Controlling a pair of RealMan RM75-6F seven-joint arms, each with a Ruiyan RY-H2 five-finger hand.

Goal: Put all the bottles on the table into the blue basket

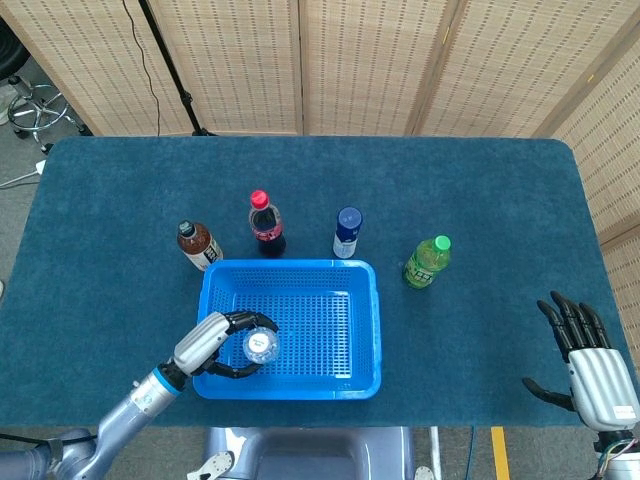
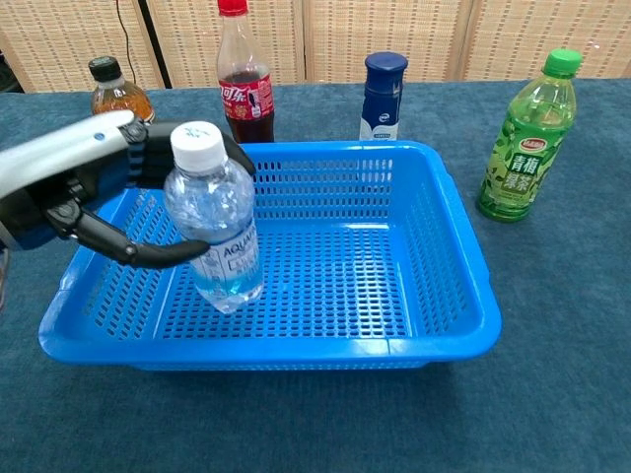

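My left hand (image 1: 215,345) (image 2: 94,192) grips a clear water bottle (image 1: 261,345) (image 2: 214,222) with a white cap, held upright inside the blue basket (image 1: 365,330) (image 2: 434,256), over its left part. Behind the basket stand a brown tea bottle (image 1: 199,245) (image 2: 116,94), a red-capped cola bottle (image 1: 265,224) (image 2: 244,84) and a dark blue bottle (image 1: 346,232) (image 2: 383,96). A green tea bottle (image 1: 427,261) (image 2: 525,138) stands to the basket's right. My right hand (image 1: 590,360) hovers open at the table's near right corner, seen only in the head view.
The dark blue table cloth (image 1: 480,190) reaches to wicker screens (image 1: 360,60) at the back. A stool (image 1: 30,105) and a cable stand lie off the far left corner.
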